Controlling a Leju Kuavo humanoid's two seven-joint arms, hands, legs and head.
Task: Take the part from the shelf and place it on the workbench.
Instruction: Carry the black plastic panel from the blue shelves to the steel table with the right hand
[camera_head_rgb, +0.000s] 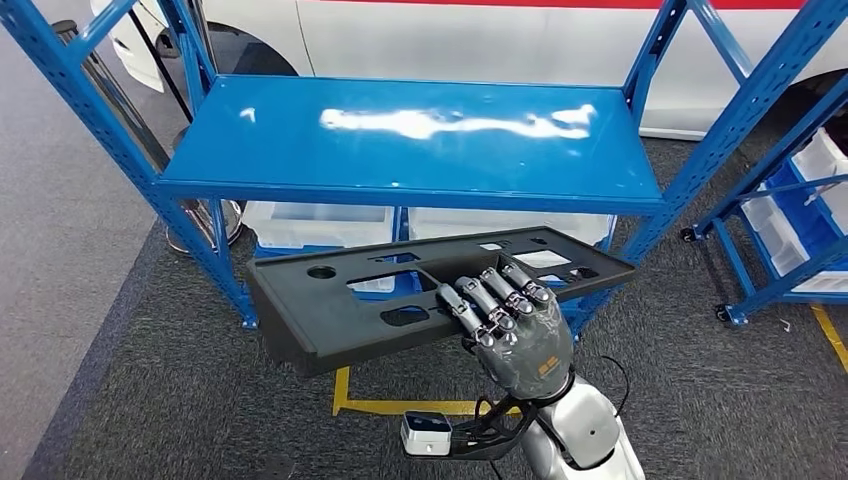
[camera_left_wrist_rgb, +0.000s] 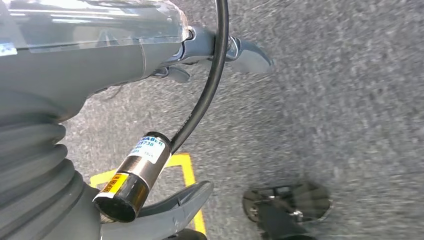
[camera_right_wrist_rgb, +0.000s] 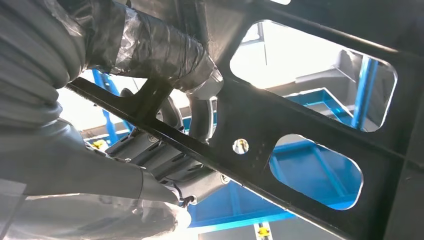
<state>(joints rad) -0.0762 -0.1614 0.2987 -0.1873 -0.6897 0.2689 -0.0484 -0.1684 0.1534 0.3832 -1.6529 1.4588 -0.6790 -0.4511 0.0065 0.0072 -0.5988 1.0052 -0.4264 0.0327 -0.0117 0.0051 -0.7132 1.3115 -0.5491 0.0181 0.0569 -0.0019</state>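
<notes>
We hold the black panel (camera_head_rgb: 400, 300) in the air just in front of the blue shelf (camera_head_rgb: 410, 140), our right hand (camera_head_rgb: 515, 325) gripping its near edge, fingers (camera_head_rgb: 495, 300) curled over it. Our left hand (camera_left_wrist_rgb: 165, 55) hangs above the carpet (camera_left_wrist_rgb: 340, 110), its fingers apart and holding nothing.

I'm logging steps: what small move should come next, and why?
Probably draw the black part back from the blue shelf before turning toward the workbench: the right hand grips it in the air, clear of the shelf top but near the frame.
</notes>
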